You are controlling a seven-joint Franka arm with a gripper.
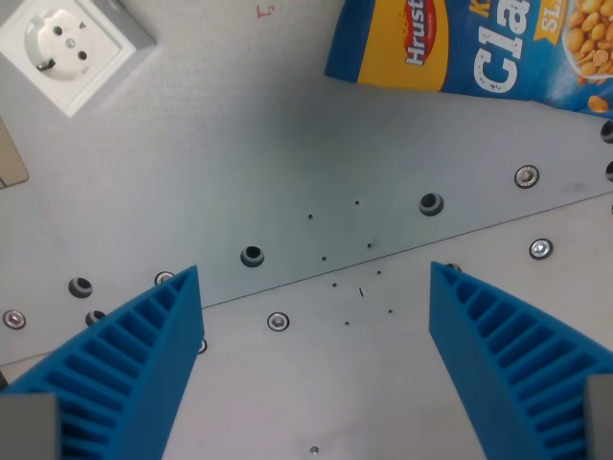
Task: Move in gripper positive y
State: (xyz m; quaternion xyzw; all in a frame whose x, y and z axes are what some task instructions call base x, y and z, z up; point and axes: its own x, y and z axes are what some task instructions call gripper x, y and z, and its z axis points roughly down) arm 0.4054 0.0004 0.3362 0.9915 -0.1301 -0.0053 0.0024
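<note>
Table is grey sheet metal, matte, seen from straight above. A panel seam runs diagonally from lower in the wrist view's left up to the wrist view's right. Along it: black open holes and silver screw heads on both sides. A cluster of tiny dark pinholes sits mid-frame, near the seam. Faint pink mark at the top edge, too small to read.

White socket, Schuko type, at the top of the wrist view's left, mounted square but rotated relative to the frame, grey base under it. A beige edge just below it at the frame border, cannot tell what it is.

Blue snack bag lies flat at the top of the wrist view's right, yellow panel and white lettering, nuts pictured, cut off by the frame.

Tool: two blue ribbed fingers enter from the bottom corners, tips angled inward, wide apart. Nothing between them, only bare table. Tool is above the seam area, well apart from both socket and bag. Height over the table: cannot tell from this view.
</note>
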